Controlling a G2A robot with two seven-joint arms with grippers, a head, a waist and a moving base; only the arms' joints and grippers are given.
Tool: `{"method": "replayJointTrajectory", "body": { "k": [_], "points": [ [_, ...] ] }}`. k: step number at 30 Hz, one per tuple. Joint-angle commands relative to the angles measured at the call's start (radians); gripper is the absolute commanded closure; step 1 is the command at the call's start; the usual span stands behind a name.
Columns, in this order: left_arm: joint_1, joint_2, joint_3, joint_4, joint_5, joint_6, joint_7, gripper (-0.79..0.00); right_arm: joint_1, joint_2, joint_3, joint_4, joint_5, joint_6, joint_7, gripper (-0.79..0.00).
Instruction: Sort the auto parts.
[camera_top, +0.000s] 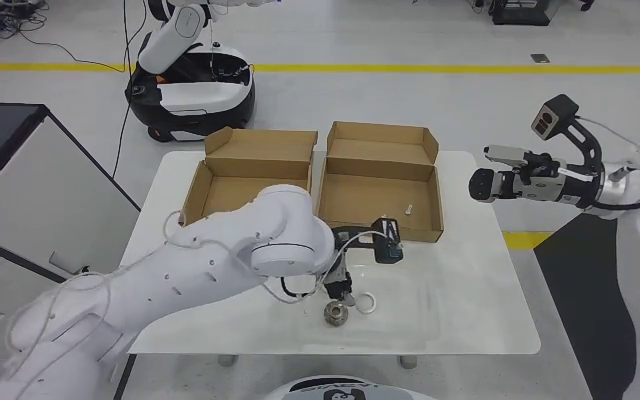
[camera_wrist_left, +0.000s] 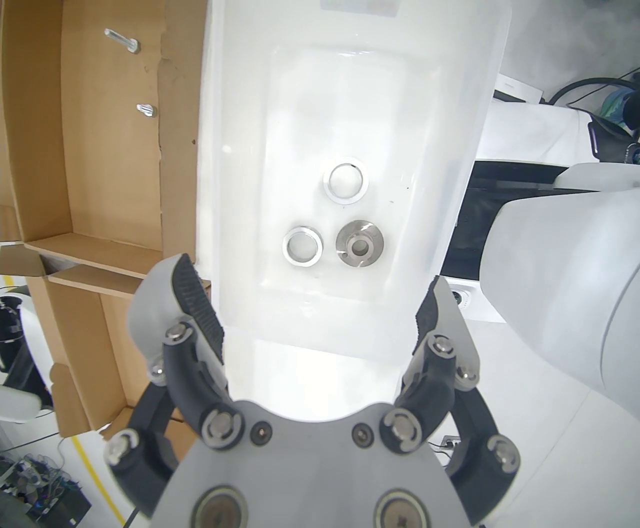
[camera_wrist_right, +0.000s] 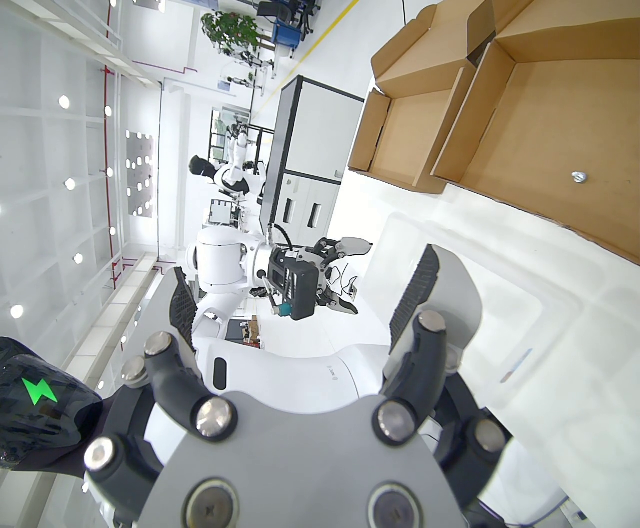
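Three metal parts lie close together on the white table (camera_top: 460, 320): a large ring (camera_wrist_left: 345, 183), a smaller ring (camera_wrist_left: 302, 245) and a flanged hub (camera_wrist_left: 359, 243). The top view shows the hub (camera_top: 334, 314) and one ring (camera_top: 368, 303) near the table's front edge. My left gripper (camera_wrist_left: 315, 305) hangs open well above them, with nothing between its fingers; from above it (camera_top: 340, 290) sits right behind the hub. Two bolts (camera_wrist_left: 122, 40) (camera_wrist_left: 146, 109) lie in the right cardboard box (camera_top: 345, 200). My right gripper (camera_wrist_right: 300, 300) is open and empty, held off the table's right side (camera_top: 478, 184).
A second cardboard box (camera_top: 225, 190) stands left of the first, both at the back of the table with lids folded back. The parts rest in a shallow clear tray (camera_wrist_left: 350, 100). A grey cabinet (camera_top: 40, 170) stands left of the table.
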Motion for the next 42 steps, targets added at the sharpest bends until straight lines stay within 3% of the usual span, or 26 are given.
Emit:
{"method": "replayJointTrajectory", "body": {
  "k": [1, 14, 30, 42],
  "points": [
    [-0.013, -0.014, 0.029, 0.018, 0.011, 0.005, 0.000, -0.785, 0.000, 0.000, 0.000, 0.000, 0.000, 0.000, 0.000, -0.785],
    [-0.060, -0.100, 0.153, 0.131, 0.018, 0.037, -0.003, -0.785, 0.000, 0.000, 0.000, 0.000, 0.000, 0.000, 0.000, -0.785],
    [-0.034, -0.111, 0.176, 0.153, 0.065, 0.027, 0.041, -0.785, 0.000, 0.000, 0.000, 0.000, 0.000, 0.000, 0.000, -0.785],
    [-0.048, -0.209, 0.261, 0.280, 0.056, 0.020, 0.056, -0.785, 0.000, 0.000, 0.000, 0.000, 0.000, 0.000, 0.000, -0.785]
  ]
}}
